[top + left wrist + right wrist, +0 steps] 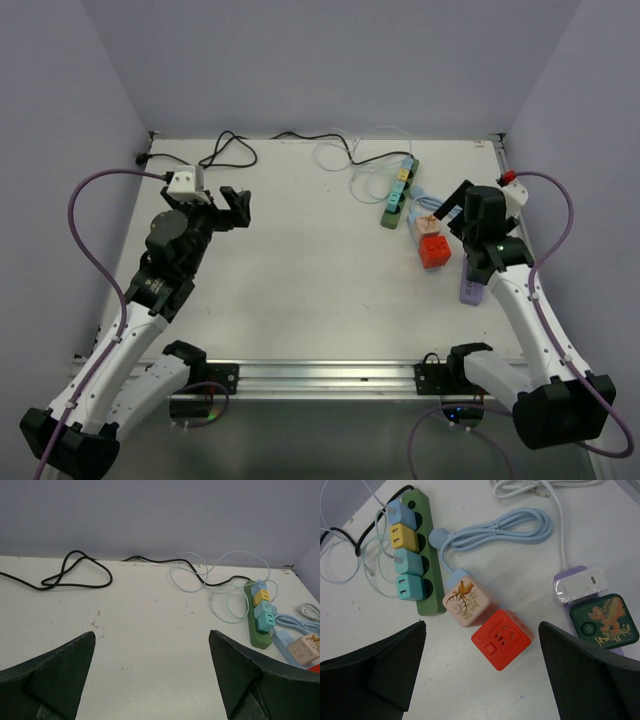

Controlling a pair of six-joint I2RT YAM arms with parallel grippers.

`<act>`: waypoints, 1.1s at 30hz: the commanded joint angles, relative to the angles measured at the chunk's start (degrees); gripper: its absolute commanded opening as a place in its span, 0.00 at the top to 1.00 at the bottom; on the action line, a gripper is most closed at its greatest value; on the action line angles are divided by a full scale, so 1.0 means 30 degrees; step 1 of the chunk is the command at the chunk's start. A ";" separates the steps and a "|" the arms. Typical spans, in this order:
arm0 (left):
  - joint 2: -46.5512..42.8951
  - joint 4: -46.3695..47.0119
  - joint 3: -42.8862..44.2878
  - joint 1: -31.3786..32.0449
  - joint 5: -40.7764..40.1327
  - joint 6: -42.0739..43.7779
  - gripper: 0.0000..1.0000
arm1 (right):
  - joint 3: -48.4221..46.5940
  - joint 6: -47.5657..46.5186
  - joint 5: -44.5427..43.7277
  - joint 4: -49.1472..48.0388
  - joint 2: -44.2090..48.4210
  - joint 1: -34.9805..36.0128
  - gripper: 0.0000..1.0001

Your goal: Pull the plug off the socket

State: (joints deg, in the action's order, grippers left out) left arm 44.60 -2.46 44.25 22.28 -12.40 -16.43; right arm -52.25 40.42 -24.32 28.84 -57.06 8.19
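Observation:
A dark green power strip [428,555] lies at the table's back right, also seen from above [398,196] and in the left wrist view [256,632]. Several plugs sit in it in a row: blue [402,514], yellow [404,536], pale teal [407,561] and teal [409,586]. My right gripper [481,625] is open and empty, hovering over a red cube socket [502,639] just right of the strip; from above it shows beside the strip [442,220]. My left gripper [151,635] is open and empty over bare table, far left of the strip [218,206].
A pink cube socket [465,603] with a coiled light-blue cord [505,530] stands a little to the right of the strip's near end. A purple strip [472,288] holds a white adapter [580,585] and a green one [604,621]. A black cable [225,150] and thin pale cables [365,172] lie at the back.

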 commanded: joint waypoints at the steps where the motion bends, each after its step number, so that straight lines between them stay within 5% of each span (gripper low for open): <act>1: -0.0130 0.0380 0.0573 0.0072 0.0181 -0.0531 0.00 | -0.1509 -0.0457 0.0074 0.0236 -0.0317 -0.0004 0.01; 6: -0.0247 0.0351 0.0602 0.0072 -0.0261 -0.0472 0.00 | 0.1035 -0.3831 0.1717 -0.2928 0.0414 -0.0033 0.01; 17: -0.0277 0.0352 0.0660 0.0072 0.0383 -0.0267 0.00 | 0.1681 -0.4040 0.4647 -0.4103 -0.0373 -0.0033 0.01; 21: -0.0101 0.0233 0.0749 0.0072 0.0794 -0.0355 0.00 | 0.1948 -0.3835 0.3213 -0.5130 -0.1777 -0.0004 0.01; 33: -0.0804 0.0497 0.0426 0.0452 0.0971 -0.0297 0.00 | -0.1627 -0.6471 0.2100 -0.1851 -0.7610 0.0639 0.01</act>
State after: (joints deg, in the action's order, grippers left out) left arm 42.61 -2.44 44.27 23.00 -10.59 -16.97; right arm -54.11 24.32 -15.68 20.21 -78.85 8.91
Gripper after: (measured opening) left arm 0.996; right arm 0.986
